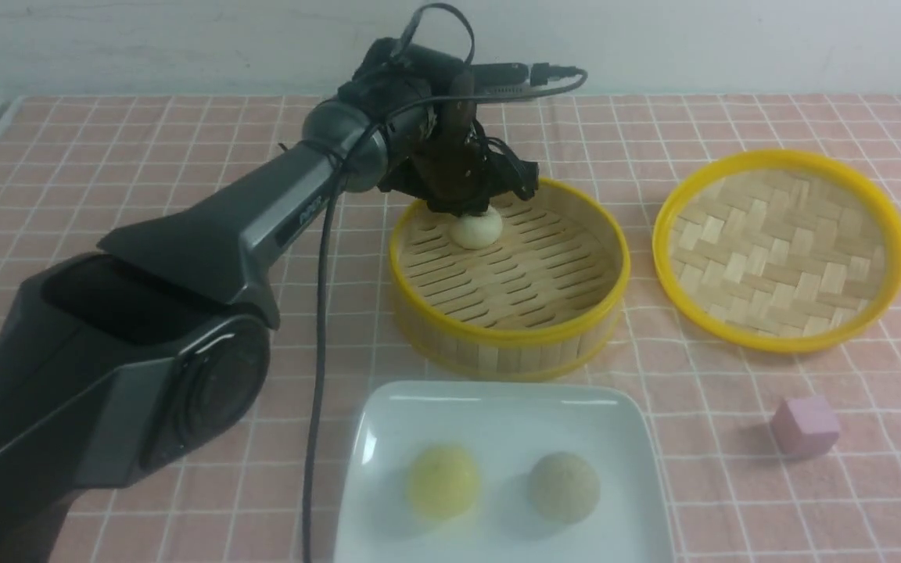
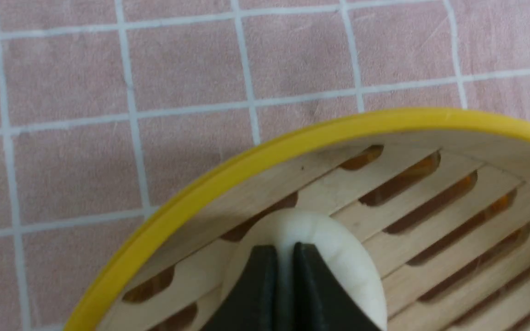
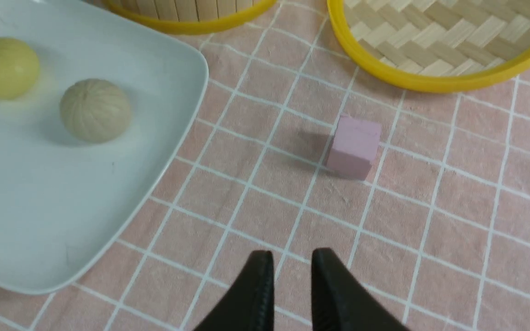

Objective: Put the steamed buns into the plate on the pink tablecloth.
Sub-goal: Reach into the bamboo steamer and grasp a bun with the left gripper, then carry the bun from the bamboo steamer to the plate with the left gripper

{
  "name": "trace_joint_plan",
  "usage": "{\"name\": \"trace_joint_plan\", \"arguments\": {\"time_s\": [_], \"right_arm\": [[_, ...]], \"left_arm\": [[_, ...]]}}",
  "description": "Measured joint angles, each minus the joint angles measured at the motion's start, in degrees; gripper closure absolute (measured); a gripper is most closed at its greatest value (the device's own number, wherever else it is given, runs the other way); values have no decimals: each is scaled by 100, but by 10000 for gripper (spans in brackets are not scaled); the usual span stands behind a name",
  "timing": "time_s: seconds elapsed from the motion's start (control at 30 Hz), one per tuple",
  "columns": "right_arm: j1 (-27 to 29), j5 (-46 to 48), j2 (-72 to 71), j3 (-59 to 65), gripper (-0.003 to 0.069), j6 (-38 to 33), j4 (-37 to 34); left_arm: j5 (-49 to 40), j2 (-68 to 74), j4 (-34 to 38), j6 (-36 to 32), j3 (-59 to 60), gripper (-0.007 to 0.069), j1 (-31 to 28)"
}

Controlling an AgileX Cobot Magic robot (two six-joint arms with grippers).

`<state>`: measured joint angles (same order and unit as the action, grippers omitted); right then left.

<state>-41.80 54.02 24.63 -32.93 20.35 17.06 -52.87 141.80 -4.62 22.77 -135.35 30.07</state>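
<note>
A pale steamed bun (image 1: 478,231) lies at the back left of the bamboo steamer basket (image 1: 513,336). My left gripper (image 1: 470,211) reaches down onto it. In the left wrist view its fingers (image 2: 284,248) stand nearly together, pinched into the top of that bun (image 2: 338,248). The white plate (image 1: 497,422) sits at the front on the pink tablecloth (image 1: 145,156) and holds a yellow bun (image 1: 443,479) and a beige bun (image 1: 564,486). My right gripper (image 3: 291,257) hovers over bare cloth beside the plate (image 3: 39,207), slightly open and holding nothing. It does not show in the front view.
A woven bamboo lid (image 1: 779,250) lies upturned to the right of the basket. A small pink cube (image 1: 804,426) rests on the cloth in front of the lid, and in the right wrist view that cube (image 3: 353,147) is ahead of the fingers. The left arm's cable hangs down past the plate's left edge.
</note>
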Motion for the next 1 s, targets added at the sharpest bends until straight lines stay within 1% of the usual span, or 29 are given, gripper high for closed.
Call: {"name": "trace_joint_plan", "arguments": {"time_s": [0.07,0.1,0.17,0.23,0.27,0.3,0.37,0.47,0.53,0.6,0.63,0.67,0.7,0.73,0.83,0.9,0.93,1.0], "right_arm": [[0,-87,0,0,542,0,0],[0,-90,0,0,542,0,0],[0,-94,0,0,539,0,0],[0,-94,0,0,538,0,0],[0,-94,0,0,536,0,0],[0,-94,0,0,536,0,0],[0,-94,0,0,534,0,0],[0,-125,0,0,533,0,21],[0,-158,0,0,533,0,22],[0,-228,0,0,532,0,22],[0,-231,0,0,531,0,22],[0,-242,0,0,531,0,22],[0,-242,0,0,531,0,22],[0,-245,0,0,530,6,15],[0,-250,0,7,528,12,-9],[0,-266,0,14,526,16,-9],[0,-274,0,16,526,16,-15],[0,-280,0,21,526,16,-15]], "left_arm": [[-363,-137,183,-173,-51,596,0],[-405,-158,183,-195,-51,596,0],[-1066,-516,462,-554,-136,596,6],[-1318,-754,581,-725,-199,596,6],[-1615,-1167,670,-948,-279,596,6],[-1640,-1223,675,-973,-279,596,6],[-1812,-1943,669,-1274,-347,596,6],[-1833,-2777,656,-1446,-313,596,6],[-1833,-3291,706,-1469,-41,596,6],[-1833,-3794,907,-1469,561,596,17],[-1833,-3844,933,-1469,641,596,21],[-1835,-4262,1144,-1489,1485,596,96],[-1835,-4306,1171,-1500,1591,596,125],[-1833,-4648,1341,-1557,2625,596,311],[-1706,-4998,1498,-1578,4260,596,827],[-1070,-5117,1618,-1474,5482,596,1278],[-720,-5124,1662,-1408,5920,596,1415],[232,-5080,1728,-1243,6921,596,1862]]}}
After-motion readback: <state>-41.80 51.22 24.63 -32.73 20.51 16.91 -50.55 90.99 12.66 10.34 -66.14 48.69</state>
